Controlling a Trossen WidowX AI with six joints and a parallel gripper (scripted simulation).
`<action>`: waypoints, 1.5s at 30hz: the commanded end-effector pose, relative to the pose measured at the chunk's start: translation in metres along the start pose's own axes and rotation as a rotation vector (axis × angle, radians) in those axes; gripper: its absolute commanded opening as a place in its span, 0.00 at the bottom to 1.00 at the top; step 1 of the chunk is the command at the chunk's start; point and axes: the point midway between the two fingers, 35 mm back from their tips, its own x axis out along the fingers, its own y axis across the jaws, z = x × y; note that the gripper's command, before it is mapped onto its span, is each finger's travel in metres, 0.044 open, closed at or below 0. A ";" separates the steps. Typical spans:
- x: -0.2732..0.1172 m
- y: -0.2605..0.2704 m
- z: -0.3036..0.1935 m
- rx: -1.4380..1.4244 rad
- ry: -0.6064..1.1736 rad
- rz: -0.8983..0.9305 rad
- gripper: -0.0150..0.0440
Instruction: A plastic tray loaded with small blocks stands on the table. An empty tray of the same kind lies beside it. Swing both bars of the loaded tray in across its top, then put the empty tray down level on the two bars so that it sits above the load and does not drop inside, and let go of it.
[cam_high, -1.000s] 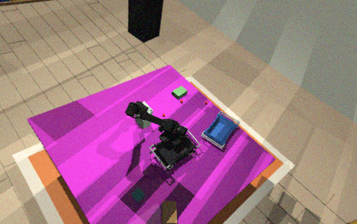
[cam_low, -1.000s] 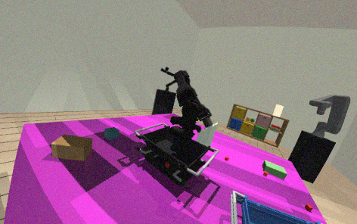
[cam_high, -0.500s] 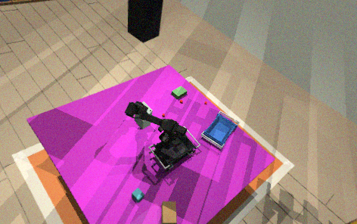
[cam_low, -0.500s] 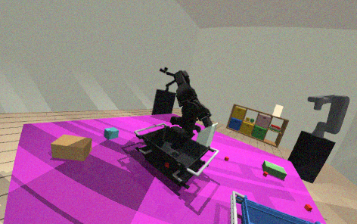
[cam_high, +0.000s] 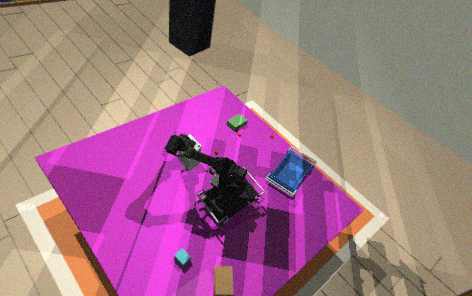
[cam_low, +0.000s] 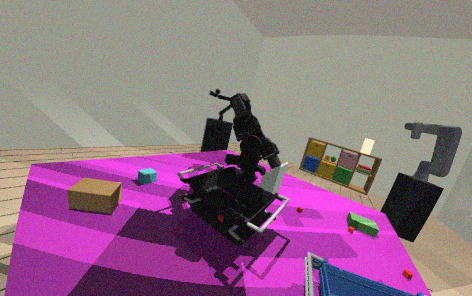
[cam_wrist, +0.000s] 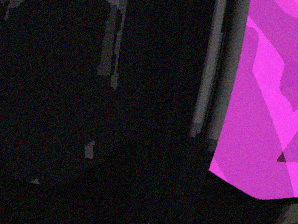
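My gripper (cam_high: 226, 186) (cam_low: 254, 172) is shut on the black tray (cam_high: 212, 202) (cam_low: 207, 212), at its side nearer the arm. The tray appears raised and somewhat tilted, with a shadow below it. One pale wire bar (cam_low: 274, 216) (cam_high: 256, 182) sticks out past each end. The fingertips are hidden among dark parts; the wrist view is mostly black. The blue tray (cam_high: 290, 172) (cam_low: 350, 287) stands on the table, apart from the black one. Its wire bars (cam_high: 281, 189) (cam_high: 303, 155) lie at its two ends. Its contents cannot be made out.
A green block (cam_high: 236, 122) (cam_low: 362, 224) and small red cubes (cam_high: 239, 134) (cam_high: 272, 136) lie beyond the trays. A teal cube (cam_high: 182, 258) (cam_low: 147, 176) and a brown box (cam_high: 223, 280) (cam_low: 95, 196) stand on the other side. A pale panel (cam_low: 272, 179) stands behind the black tray.
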 end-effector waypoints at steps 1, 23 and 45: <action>0.009 -0.008 0.002 -0.012 -0.001 -0.038 0.25; 0.009 -0.008 0.002 -0.012 -0.001 -0.038 0.25; 0.009 -0.008 0.002 -0.012 -0.001 -0.038 0.68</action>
